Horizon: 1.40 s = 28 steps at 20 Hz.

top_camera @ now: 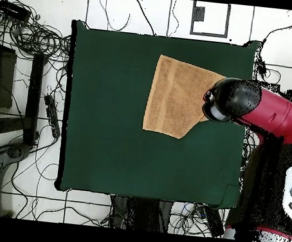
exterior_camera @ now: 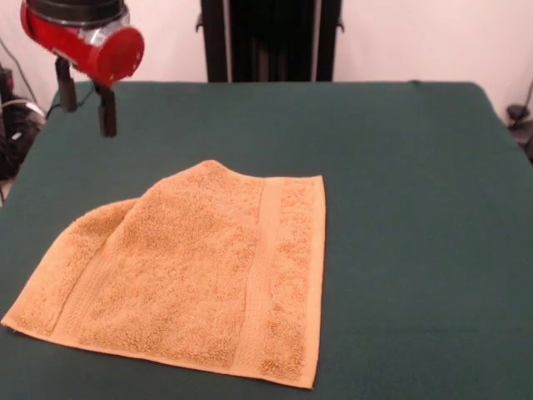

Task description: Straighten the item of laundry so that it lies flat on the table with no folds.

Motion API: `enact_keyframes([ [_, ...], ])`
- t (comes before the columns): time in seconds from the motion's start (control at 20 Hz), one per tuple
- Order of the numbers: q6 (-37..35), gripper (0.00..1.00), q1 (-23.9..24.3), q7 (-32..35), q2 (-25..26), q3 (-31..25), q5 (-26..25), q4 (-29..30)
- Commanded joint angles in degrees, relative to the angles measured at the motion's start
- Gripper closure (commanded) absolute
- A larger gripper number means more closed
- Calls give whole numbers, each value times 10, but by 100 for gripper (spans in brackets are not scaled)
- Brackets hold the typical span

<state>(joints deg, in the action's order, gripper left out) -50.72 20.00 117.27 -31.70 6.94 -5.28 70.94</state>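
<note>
The orange-tan towel lies on the dark green table toward the front left. Its far left corner is folded under it, leaving a slanted edge there. A flat woven band runs near its right edge and another near its left edge. My gripper hangs high above the towel's left part, by its slanted edge and clear of it, open and empty. In the overhead view the towel lies near the table's upper right, and the red arm's head covers its right part and hides the gripper.
The black pedestal stands behind the table's far edge. Cables and gear lie on the floor beside the table. More cables show at the left edge of the front view.
</note>
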Motion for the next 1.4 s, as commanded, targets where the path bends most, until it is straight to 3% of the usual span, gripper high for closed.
enact_keyframes([
  [0.05, 62, 0, -21, 189, 52, 1, 40, 76],
  [0.7, 178, 0, -22, 235, 84, 6, 78, 119],
  [1.4, 233, 0, -31, 229, 121, 16, 139, 132],
])
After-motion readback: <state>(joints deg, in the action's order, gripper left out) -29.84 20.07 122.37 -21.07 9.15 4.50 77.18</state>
